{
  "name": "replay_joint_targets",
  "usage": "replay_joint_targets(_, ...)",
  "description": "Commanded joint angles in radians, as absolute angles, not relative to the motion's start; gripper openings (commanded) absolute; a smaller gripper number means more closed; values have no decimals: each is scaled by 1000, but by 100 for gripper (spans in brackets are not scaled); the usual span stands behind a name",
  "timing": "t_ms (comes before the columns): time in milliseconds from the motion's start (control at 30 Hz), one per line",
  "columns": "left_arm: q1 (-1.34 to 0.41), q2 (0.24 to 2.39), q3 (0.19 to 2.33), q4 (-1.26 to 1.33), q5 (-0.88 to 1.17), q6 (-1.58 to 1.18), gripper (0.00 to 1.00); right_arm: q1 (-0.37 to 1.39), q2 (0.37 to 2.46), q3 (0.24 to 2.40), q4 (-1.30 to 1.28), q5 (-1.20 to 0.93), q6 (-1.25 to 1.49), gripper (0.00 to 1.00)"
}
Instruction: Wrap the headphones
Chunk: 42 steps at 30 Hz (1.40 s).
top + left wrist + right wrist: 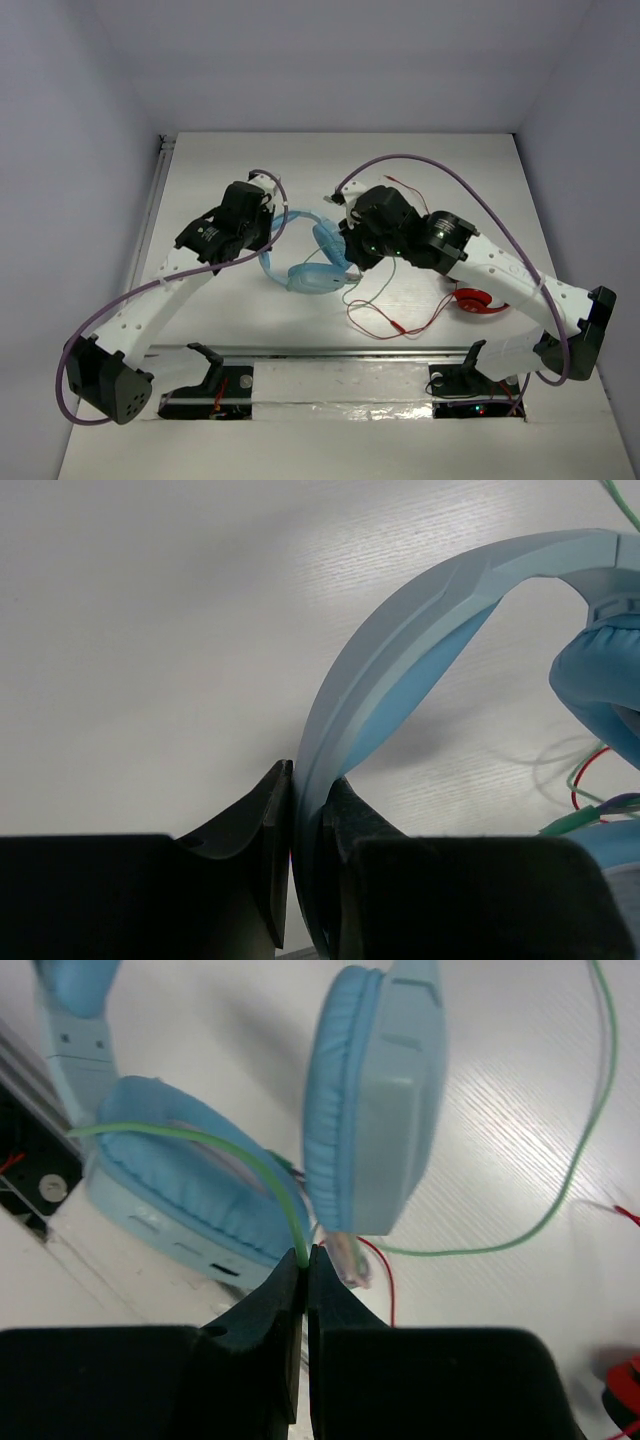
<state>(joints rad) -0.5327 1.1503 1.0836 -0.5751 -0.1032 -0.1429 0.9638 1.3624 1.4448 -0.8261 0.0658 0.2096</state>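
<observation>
The light blue headphones (315, 262) hang above mid-table between my two arms. My left gripper (268, 232) is shut on the pale blue headband (420, 630), which curves up and right from between its fingers (270, 820). My right gripper (350, 258) is shut on the thin mint-green cable (245, 1155) right above the two oval cups (375, 1090). The cable arcs left over the lower cup (170, 1175), and another stretch loops on the table at the right (560, 1180).
Smaller red headphones (480, 300) lie on the table under my right forearm, their thin red cable (385, 325) trailing toward the front edge. A metal rail (330, 352) runs along the near edge. White walls enclose the table.
</observation>
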Motion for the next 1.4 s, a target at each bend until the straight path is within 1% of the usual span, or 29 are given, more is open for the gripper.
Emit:
replay_joint_targets(0, -534, 1100, 1137, -560, -2, -94, 0, 969, 1342, 1502, -874, 199, 187, 1)
replay_joint_targets(33, -534, 1095, 1137, -561, 59, -89, 0, 969, 1342, 1505, -876, 215, 189, 1)
replay_joint_targets(100, -534, 1091, 1137, -555, 95, -74, 0, 969, 1338, 1505, -858, 300, 205, 4)
replay_joint_targets(167, -534, 1086, 1123, -543, 187, -64, 0, 960, 1332, 1514, -850, 362, 221, 6)
replay_joint_targets(233, -534, 1094, 1117, -534, 256, -57, 0, 950, 1303, 1517, -792, 359, 218, 6)
replay_joint_targets(333, -534, 1104, 1118, -529, 299, -51, 0, 940, 1285, 1514, -712, 345, 209, 7)
replay_joint_targets(467, -543, 1095, 1127, -519, 367, -44, 0, 931, 1293, 1506, -652, 434, 181, 10)
replay_joint_targets(533, -543, 1089, 1132, -515, 371, -44, 0, 922, 1289, 1499, -623, 439, 181, 11)
replay_joint_targets(667, -543, 1085, 1149, -474, 396, -77, 0, 891, 1273, 1451, -578, 374, 179, 18)
replay_joint_targets(767, -543, 1091, 1190, -463, 403, -91, 0, 851, 1259, 1379, -534, 318, 192, 18)
replay_joint_targets(800, -543, 1094, 1203, -468, 411, -91, 0, 809, 1250, 1349, -467, 287, 198, 18)
replay_joint_targets(833, -543, 1098, 1215, -469, 422, -89, 0, 775, 1218, 1310, -415, 249, 209, 18)
replay_joint_targets(867, -543, 1098, 1236, -472, 432, -89, 0, 735, 1204, 1228, -367, 124, 242, 18)
replay_joint_targets(900, -543, 1098, 1245, -471, 443, -90, 0, 673, 1192, 1189, -269, 53, 258, 18)
replay_joint_targets(933, -543, 1095, 1252, -465, 454, -101, 0, 660, 1165, 1152, -215, 13, 270, 19)
replay_joint_targets(1000, -543, 1095, 1275, -463, 466, -104, 0, 646, 1151, 1086, -123, -38, 299, 22)
replay_joint_targets(1133, -543, 1095, 1302, -445, 478, -132, 0, 623, 1132, 1040, -20, -116, 331, 35)
replay_joint_targets(1167, -543, 1097, 1308, -437, 488, -144, 0, 612, 1134, 1029, -11, -139, 345, 37)
replay_joint_targets(1233, -543, 1103, 1318, -425, 502, -152, 0, 601, 1140, 991, 83, -178, 357, 41)
replay_joint_targets(1367, -532, 1109, 1364, -413, 483, -178, 0, 591, 1158, 911, 205, -251, 400, 43)
